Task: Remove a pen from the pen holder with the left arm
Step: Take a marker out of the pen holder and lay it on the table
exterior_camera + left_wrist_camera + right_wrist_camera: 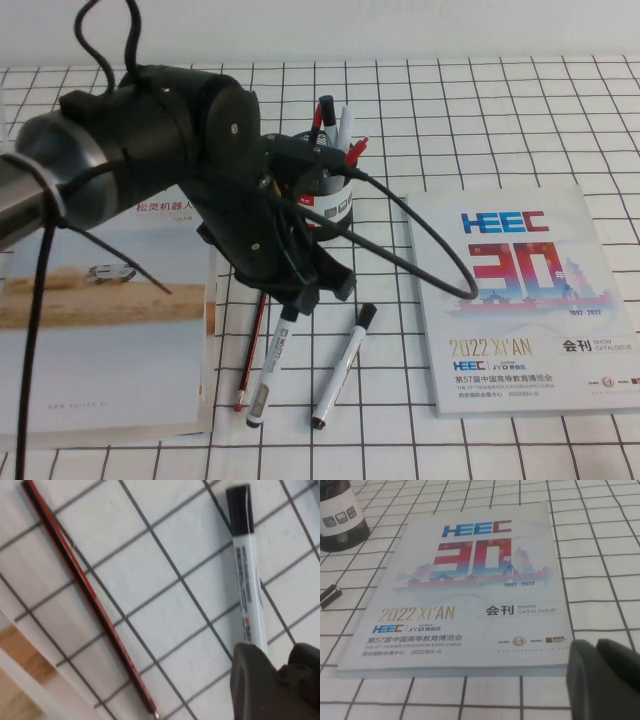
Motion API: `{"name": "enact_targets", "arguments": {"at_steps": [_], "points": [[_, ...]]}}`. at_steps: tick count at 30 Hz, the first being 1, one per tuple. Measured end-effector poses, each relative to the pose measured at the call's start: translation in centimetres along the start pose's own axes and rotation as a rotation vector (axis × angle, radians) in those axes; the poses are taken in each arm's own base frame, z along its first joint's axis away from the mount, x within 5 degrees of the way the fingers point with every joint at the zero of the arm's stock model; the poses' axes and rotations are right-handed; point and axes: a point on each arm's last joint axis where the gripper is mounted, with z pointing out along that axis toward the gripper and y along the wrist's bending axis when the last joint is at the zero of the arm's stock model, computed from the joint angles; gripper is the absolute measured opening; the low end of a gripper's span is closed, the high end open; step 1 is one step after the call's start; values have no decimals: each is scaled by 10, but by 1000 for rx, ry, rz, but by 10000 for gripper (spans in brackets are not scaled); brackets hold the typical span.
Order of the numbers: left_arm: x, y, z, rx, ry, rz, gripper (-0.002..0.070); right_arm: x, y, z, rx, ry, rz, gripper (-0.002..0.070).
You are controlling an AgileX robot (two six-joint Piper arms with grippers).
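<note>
- The table (500, 100) is covered with a white cloth ruled in a black grid
- The left arm (150, 130) reaches in from the robot's left and bends down over the middle of the table, partly hiding the pen holder; a black cable (440, 270) loops out from it over the edge of the catalogue
- A book (100, 340) with a sandy landscape cover lies flat on the robot's left
- A catalogue (525, 300) printed "HEEC 30" lies flat on the robot's right, well apart from the book
- The pen holder (335, 200), a black cup with a white label, stands upright behind the left arm, between book and catalogue; several pens (345, 125) with black, white and red ends stick out of its top
- The left gripper (300, 295) points down in front of the pen holder, its fingers (255, 680) narrowed around one end of a white marker
- The right gripper (605, 675) is held up on the robot's side of the catalogue; its state cannot be told
- The held marker (268, 365) is outside the pen holder, slanting from the gripper toward the robot, black cap at its far end, low over the cloth; whether the cap touches cannot be told
- A second marker (340, 365) lies on the cloth just to its right, untouched
- A thin red pencil (252, 345) lies on the cloth between the held marker and the book
</note>
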Motion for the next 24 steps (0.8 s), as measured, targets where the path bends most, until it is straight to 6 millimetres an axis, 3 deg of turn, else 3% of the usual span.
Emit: {"name": "enact_targets", "arguments": {"at_steps": [13,24], "points": [[-24,10,48,-26,9,-3,104,0,0,0,0,0,0,-15],[-31,36,80,-59,-21,-46,104,0,0,0,0,0,0,-15]]}}
